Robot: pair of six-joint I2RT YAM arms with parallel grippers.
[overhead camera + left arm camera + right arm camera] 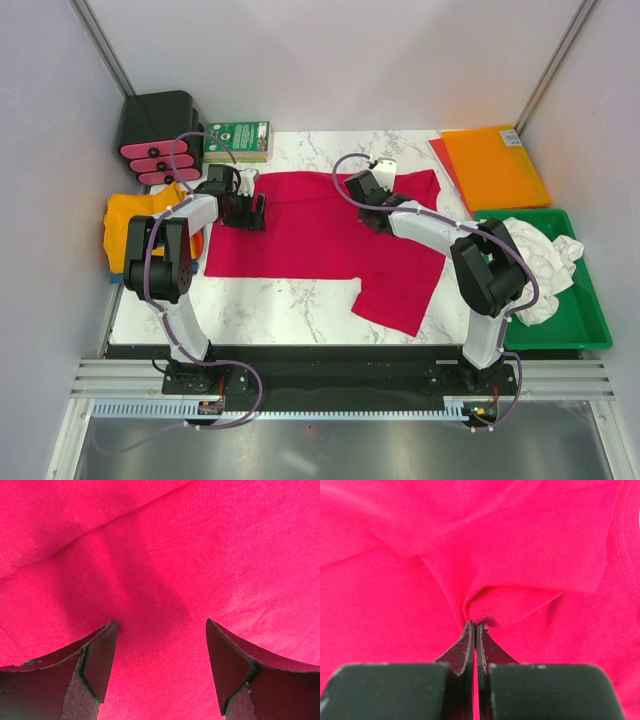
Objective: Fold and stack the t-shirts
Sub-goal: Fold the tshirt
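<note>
A crimson-red t-shirt [310, 235] lies spread on the marble table, with one sleeve hanging toward the near edge. My left gripper [258, 212] is open just above the shirt's left part. In the left wrist view its jaws stand wide apart [161, 625] over smooth red cloth [165, 555]. My right gripper [360, 195] is shut on a pinched fold of the red shirt near its far right part. In the right wrist view the jaws [476, 625] clamp a bunched hem [505, 605]. A golden-yellow shirt [130, 225] lies folded at the left. A white shirt [535, 255] is crumpled in the green tray.
The green tray [590, 310] sits at the right edge. An orange plastic sheet [495, 165] lies at the far right. A black holder with pink pieces [160, 140] and a green box [238, 140] stand at the far left. Grey walls enclose both sides.
</note>
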